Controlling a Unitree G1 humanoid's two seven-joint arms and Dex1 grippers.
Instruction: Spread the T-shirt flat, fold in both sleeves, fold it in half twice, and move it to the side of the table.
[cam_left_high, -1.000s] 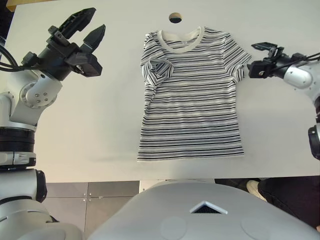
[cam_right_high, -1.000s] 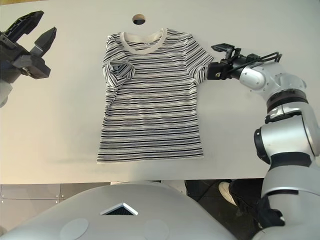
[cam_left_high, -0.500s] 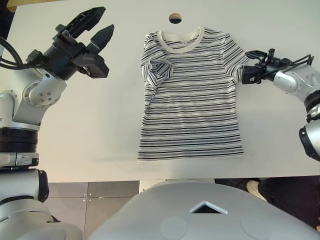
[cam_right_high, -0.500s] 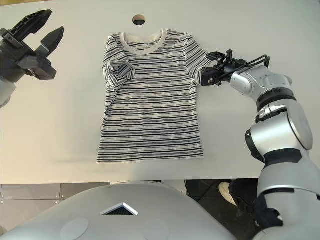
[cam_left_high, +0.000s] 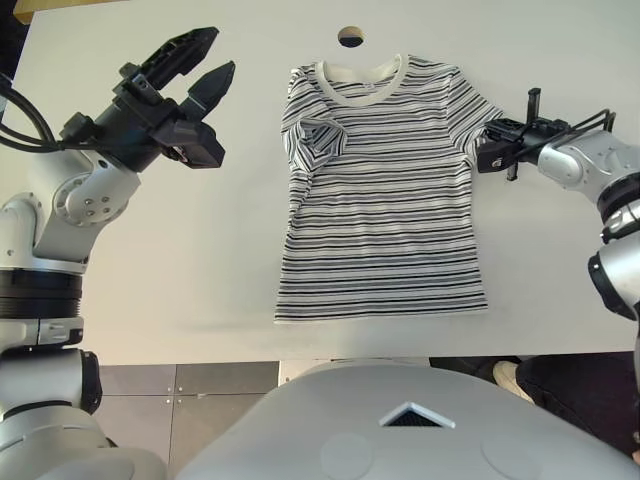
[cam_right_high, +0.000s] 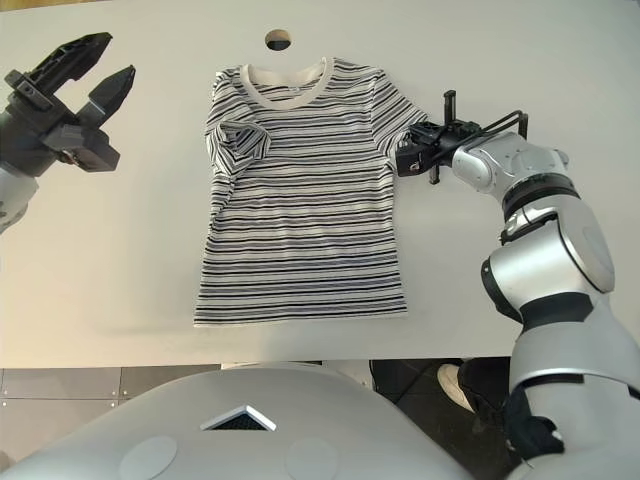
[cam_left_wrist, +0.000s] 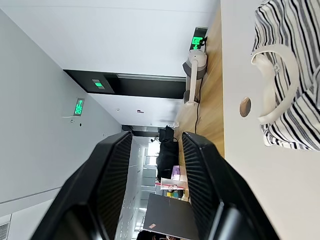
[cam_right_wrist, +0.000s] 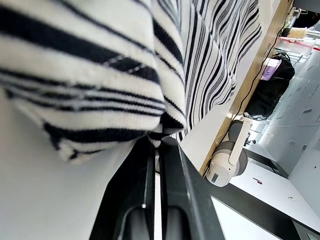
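The striped T-shirt (cam_left_high: 385, 190) lies flat in the middle of the white table (cam_left_high: 200, 270), collar away from me. Its left sleeve (cam_left_high: 315, 135) is folded in over the chest, while the right sleeve (cam_left_high: 478, 112) still sticks out. My right gripper (cam_left_high: 487, 152) sits low at that sleeve's hem. In the right wrist view its fingers (cam_right_wrist: 142, 200) stand close together with the hem (cam_right_wrist: 100, 95) pinched at their tips. Left of the shirt, my left gripper (cam_left_high: 218, 52) hovers above the table, open and holding nothing, pointing past the collar (cam_left_wrist: 280, 80), over the table's far edge.
A round cable hole (cam_left_high: 350, 37) sits in the table just beyond the collar. Bare table surface lies on both sides of the shirt. The table's front edge (cam_left_high: 300, 355) runs close below the shirt's bottom hem.
My right gripper has moved left onto the right sleeve's hem, turning its wrist as it came. My left gripper has drifted a little right toward the shirt. The shirt itself has not shifted.
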